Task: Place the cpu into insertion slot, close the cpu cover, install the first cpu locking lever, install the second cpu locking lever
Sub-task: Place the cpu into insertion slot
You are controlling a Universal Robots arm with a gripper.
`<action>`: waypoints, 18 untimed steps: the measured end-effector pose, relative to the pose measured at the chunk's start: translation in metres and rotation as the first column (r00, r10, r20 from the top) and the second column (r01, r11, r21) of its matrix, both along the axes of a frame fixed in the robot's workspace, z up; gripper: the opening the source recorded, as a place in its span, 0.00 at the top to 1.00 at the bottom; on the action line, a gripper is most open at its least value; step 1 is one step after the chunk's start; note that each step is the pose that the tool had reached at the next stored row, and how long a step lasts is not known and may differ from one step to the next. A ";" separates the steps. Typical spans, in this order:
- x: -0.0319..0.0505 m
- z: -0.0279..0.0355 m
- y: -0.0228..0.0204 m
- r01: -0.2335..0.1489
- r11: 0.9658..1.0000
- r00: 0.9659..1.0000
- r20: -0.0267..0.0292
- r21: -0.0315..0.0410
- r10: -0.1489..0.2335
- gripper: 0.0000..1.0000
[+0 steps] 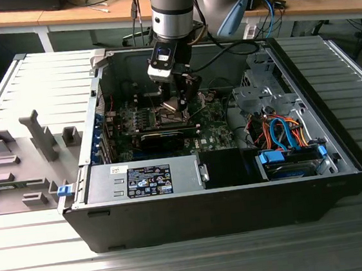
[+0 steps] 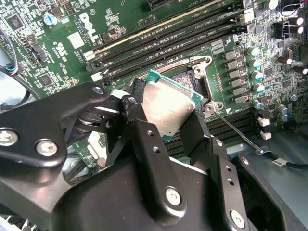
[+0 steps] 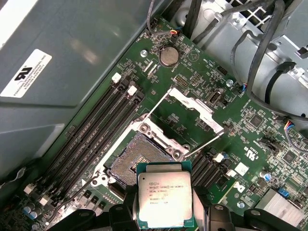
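My gripper (image 3: pixel 165 212) is shut on the cpu (image 3: pixel 165 199), a square silver-topped chip with a green edge, held by two opposite sides between black fingers (image 2: pixel 140 132). In both wrist views the cpu hangs above the motherboard, just beside the insertion slot (image 3: pixel 135 162), which lies uncovered with its dark pin field showing. The cpu cover (image 3: pixel 197 109), a silver frame, stands swung open beyond the slot. A thin locking lever (image 3: pixel 204 144) juts out free beside it. In the exterior view the gripper (image 1: pixel 176 102) is down inside the open computer case over the slot (image 1: pixel 166 118).
Long black memory slots (image 3: pixel 94 132) run beside the socket. A labelled power supply box (image 1: pixel 148 180) fills the case's near side, and a drive cage with blue and orange cables (image 1: pixel 285 142) is at the exterior view's right. Grey fixtures (image 1: pixel 16 167) stand outside on the left.
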State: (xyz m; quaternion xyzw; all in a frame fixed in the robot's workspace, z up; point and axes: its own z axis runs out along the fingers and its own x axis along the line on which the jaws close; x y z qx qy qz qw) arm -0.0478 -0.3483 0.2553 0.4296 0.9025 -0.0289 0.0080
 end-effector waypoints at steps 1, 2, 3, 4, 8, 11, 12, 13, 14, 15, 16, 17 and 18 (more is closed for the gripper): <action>0.0000 0.0000 0.0000 0.001 1.000 1.000 0.000 0.000 -0.001 0.45; 0.0000 0.0000 0.0000 0.002 1.000 1.000 0.000 0.000 -0.002 0.45; 0.0000 0.0000 0.0000 0.003 1.000 1.000 0.000 0.000 -0.003 0.45; 0.0000 0.0000 0.0000 0.003 1.000 1.000 0.000 0.000 -0.003 0.45; 0.0000 0.0000 0.0000 0.008 1.000 1.000 0.000 0.000 -0.008 0.45; 0.0000 0.0000 0.0000 0.011 1.000 1.000 0.000 0.000 -0.011 0.45; 0.0000 0.0000 0.0000 0.011 1.000 1.000 0.000 0.000 -0.011 0.45; 0.0000 0.0000 0.0000 0.012 1.000 1.000 0.000 0.000 -0.012 0.45; 0.0000 0.0000 0.0000 0.013 1.000 1.000 0.000 0.000 -0.013 0.45; 0.0000 0.0000 0.0000 0.014 1.000 1.000 0.000 0.000 -0.014 0.45; 0.0000 0.0000 0.0000 0.015 1.000 1.000 0.000 0.000 -0.015 0.45; 0.0000 0.0000 0.0000 0.016 1.000 1.000 0.000 0.000 -0.016 0.45; 0.0000 0.0000 0.0000 0.017 1.000 1.000 0.000 0.000 -0.017 0.45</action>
